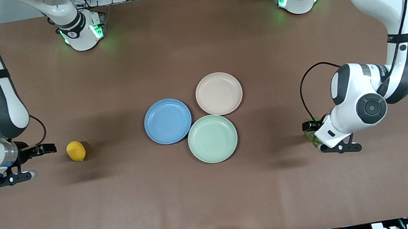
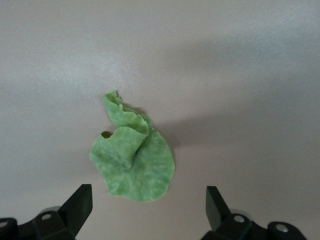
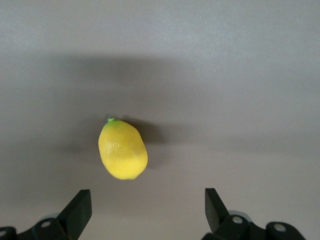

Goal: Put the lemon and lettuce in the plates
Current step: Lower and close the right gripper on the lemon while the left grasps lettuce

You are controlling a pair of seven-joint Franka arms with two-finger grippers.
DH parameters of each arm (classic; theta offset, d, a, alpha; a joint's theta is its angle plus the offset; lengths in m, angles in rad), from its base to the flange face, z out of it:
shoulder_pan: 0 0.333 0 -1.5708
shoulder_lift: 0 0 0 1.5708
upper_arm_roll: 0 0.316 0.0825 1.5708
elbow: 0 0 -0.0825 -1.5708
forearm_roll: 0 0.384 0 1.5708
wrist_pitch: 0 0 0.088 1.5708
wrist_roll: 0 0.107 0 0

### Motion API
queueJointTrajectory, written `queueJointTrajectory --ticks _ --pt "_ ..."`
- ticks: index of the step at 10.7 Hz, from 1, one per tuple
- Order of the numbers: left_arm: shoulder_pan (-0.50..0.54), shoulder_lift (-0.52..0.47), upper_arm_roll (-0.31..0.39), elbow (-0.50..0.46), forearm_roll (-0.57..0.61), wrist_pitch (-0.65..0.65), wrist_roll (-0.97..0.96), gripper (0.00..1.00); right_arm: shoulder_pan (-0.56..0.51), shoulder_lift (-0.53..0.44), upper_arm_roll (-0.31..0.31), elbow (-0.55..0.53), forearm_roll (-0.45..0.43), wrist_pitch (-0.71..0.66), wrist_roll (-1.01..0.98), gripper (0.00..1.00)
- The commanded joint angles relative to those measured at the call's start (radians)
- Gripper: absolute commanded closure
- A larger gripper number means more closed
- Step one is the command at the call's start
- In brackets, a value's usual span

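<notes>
Nearest the front camera, your left gripper is hovering with its fingers spread wide, directly over the lettuce, which is lying flat on the brown table toward the left arm's end, well apart from the plates. Your right gripper is likewise standing wide, near the lemon, which is resting on the table toward the right arm's end. Neither item is being held.

You are risking two faults. On the thin, crinkled leaf, the fingers may be closing on the table or pinching only an edge, so it slips free. The rounded lemon may be rolling away under off-centre contact. The blue plate and beige-pink plate are touching the mint-green plate, so a careless release may be landing there.
</notes>
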Motion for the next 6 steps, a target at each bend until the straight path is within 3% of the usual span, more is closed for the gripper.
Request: queueJointTrajectory --ticks 1,6 --pt "0.009 0.044 -0.001 0.015 0.025 0.070 0.046 0.00 -0.008 0.008 0.009 -0.073 0.013 0.097 -0.008 0.00" --pt "0.020 0.081 0.001 0.008 0.031 0.117 0.171 0.00 0.018 0.008 0.010 -0.183 0.097 0.252 -0.005 0.00"
